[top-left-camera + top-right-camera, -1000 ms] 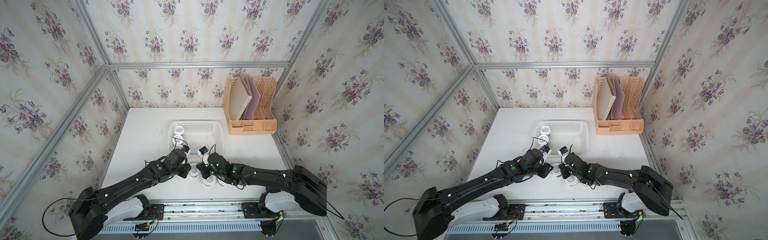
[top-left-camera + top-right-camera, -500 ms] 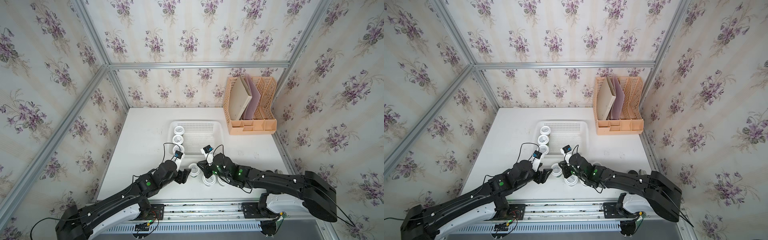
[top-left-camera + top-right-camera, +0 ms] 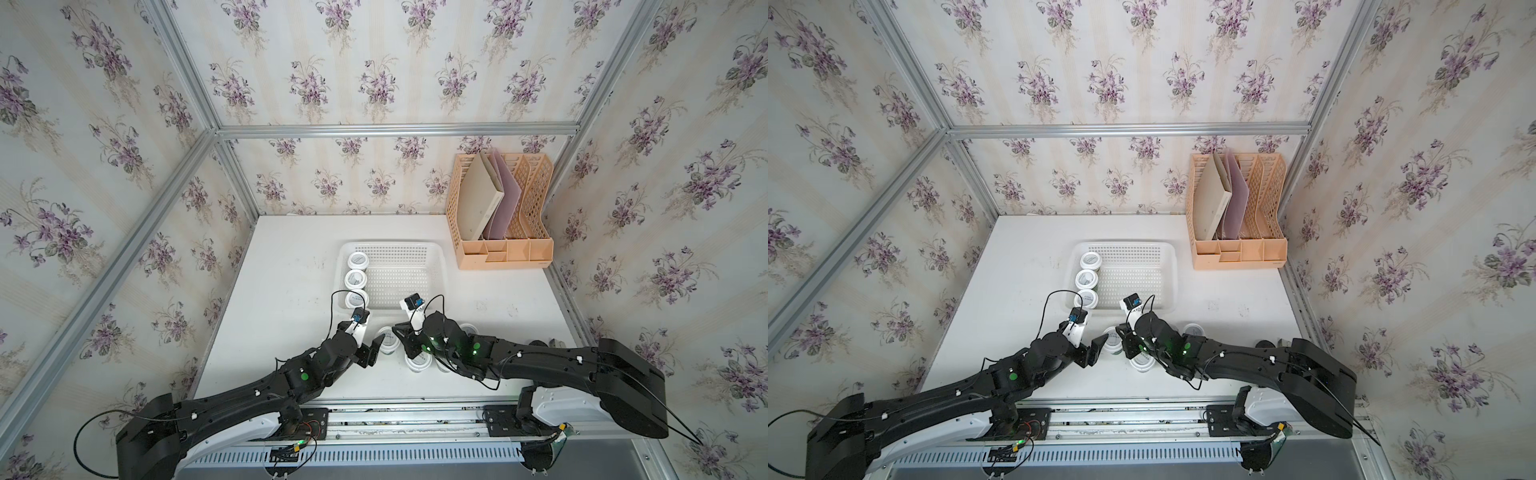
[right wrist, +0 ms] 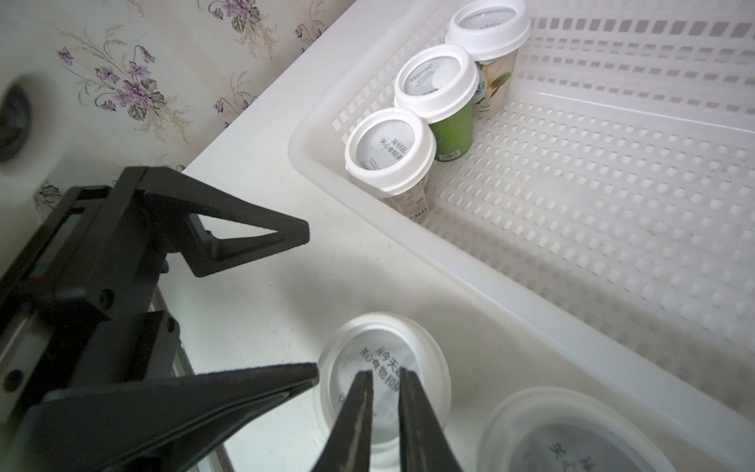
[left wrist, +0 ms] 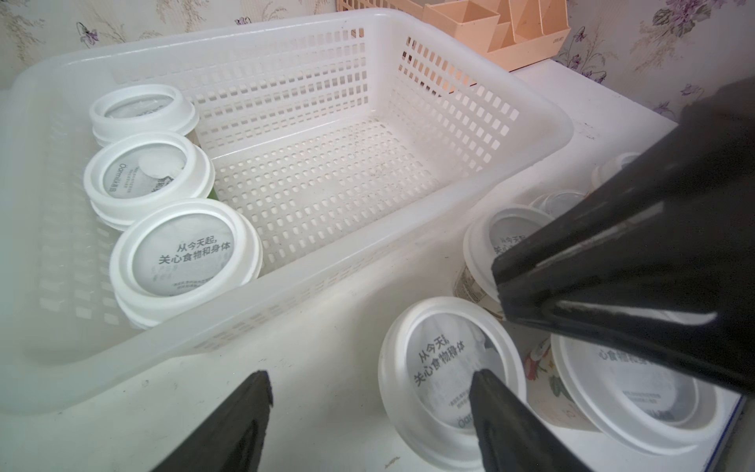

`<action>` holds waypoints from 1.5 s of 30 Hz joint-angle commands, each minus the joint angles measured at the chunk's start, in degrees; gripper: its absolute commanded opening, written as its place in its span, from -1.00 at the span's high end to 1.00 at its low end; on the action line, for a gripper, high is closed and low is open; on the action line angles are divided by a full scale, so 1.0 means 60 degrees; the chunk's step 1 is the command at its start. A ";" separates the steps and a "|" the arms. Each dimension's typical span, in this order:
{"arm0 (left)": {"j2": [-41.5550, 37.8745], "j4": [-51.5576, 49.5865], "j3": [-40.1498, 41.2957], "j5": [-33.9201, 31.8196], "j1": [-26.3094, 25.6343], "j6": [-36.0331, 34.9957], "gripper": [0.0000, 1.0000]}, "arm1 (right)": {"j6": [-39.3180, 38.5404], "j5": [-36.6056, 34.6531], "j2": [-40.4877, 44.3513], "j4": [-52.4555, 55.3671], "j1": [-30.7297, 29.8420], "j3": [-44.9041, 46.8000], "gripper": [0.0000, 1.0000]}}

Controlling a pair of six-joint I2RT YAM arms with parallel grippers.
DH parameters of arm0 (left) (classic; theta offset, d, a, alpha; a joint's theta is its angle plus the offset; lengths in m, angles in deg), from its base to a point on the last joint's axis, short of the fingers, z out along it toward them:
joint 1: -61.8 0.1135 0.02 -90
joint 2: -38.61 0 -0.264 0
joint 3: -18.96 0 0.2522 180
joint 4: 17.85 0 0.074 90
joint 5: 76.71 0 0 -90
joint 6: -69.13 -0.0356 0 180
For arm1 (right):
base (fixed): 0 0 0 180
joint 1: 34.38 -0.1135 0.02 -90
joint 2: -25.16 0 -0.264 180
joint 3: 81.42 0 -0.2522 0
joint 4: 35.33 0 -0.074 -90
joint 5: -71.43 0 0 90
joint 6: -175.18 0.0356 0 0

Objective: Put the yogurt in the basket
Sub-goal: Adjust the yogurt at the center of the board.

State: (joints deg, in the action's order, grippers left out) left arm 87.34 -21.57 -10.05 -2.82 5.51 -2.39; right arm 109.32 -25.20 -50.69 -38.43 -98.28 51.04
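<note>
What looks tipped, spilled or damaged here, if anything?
Nothing stands out. Three cups stand upright in a row inside the basket; the other cups in view stand upright on the table. No spill or damage shows.

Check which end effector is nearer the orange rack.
Right. The right end effector sits diagonally in front of the rack; the left end effector lies farther off, across a cup.

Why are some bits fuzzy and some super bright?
Left wrist view: the near rim of the basket is washed-out, the left end effector blurry. Right wrist view: the nearest yogurt cup is blurred, the farther cups sharp. Both top views: evenly lit, sharp.
</note>
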 commanded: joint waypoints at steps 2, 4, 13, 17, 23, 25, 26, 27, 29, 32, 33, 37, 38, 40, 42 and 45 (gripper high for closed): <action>0.0165 0.0968 0.0318 -0.0172 -0.0007 -0.0018 -0.61 | 0.0033 -0.0293 -0.0229 -0.0293 -0.0117 -0.0211 0.63; 0.0331 0.1207 0.0441 -0.0138 -0.0008 -0.0011 -0.61 | 0.0019 -0.0356 -0.0274 -0.0255 -0.0151 -0.0228 0.63; 0.0382 0.1736 0.0949 -0.0132 -0.0008 0.0077 -0.60 | 0.0194 -0.0472 -0.0463 -0.0161 -0.0206 -0.0155 0.63; 0.0396 0.1683 0.0885 -0.0068 -0.0005 0.0025 -0.60 | 0.0266 -0.0444 -0.0677 -0.0188 -0.0240 -0.0204 0.64; 0.0153 0.0984 0.0337 0.0040 -0.0007 -0.0241 -0.61 | 0.0260 -0.0478 -0.0761 -0.0220 -0.0305 -0.0302 0.64; -0.0023 0.0827 0.0227 0.0057 -0.0008 -0.0267 -0.61 | 0.0250 -0.0517 -0.0719 -0.0207 -0.0319 -0.0301 0.65; -0.0129 0.0781 0.0210 0.0048 -0.0005 -0.0267 -0.61 | 0.0250 -0.0556 -0.0705 -0.0195 -0.0314 -0.0297 0.65; -0.0199 0.0746 0.0212 0.0023 -0.0007 -0.0240 -0.61 | 0.0266 -0.0591 -0.0703 -0.0192 -0.0315 -0.0280 0.65; -0.0194 0.0660 0.0219 -0.0036 -0.0008 -0.0235 -0.61 | 0.0275 -0.0655 -0.0724 -0.0210 -0.0310 -0.0259 0.64; 0.0063 0.0662 0.0281 -0.0118 -0.0004 -0.0215 -0.61 | 0.0325 -0.0773 -0.0828 -0.0352 -0.0315 -0.0201 0.64; 0.0184 0.0736 0.0331 -0.0142 -0.0006 -0.0187 -0.61 | 0.0337 -0.0827 -0.0880 -0.0346 -0.0311 -0.0205 0.65; 0.0619 0.1031 0.0399 -0.0170 -0.0004 -0.0170 -0.61 | 0.0436 -0.1087 -0.0905 -0.0141 -0.0337 -0.0236 0.66; 0.0757 0.1083 0.0377 -0.0184 -0.0008 -0.0190 -0.61 | 0.0471 -0.1196 -0.0869 -0.0066 -0.0330 -0.0208 0.67; 0.0991 0.1181 0.0356 -0.0177 0.0003 -0.0208 -0.61 | 0.0529 -0.1343 -0.0780 0.0016 -0.0329 -0.0172 0.67; 0.1186 0.1356 0.0373 -0.0152 -0.0007 -0.0192 -0.61 | 0.0585 -0.1432 -0.0781 0.0042 -0.0329 -0.0127 0.67; 0.1377 0.1484 0.0329 -0.0132 0.0005 -0.0220 -0.61 | 0.0660 -0.1397 -0.0939 0.0104 -0.0329 -0.0183 0.68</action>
State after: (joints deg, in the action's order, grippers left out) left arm 94.89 -13.57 -7.78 -3.17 5.47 -3.05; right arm 112.25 -32.44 -55.74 -39.00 -100.22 50.23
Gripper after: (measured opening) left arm 0.804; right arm 0.162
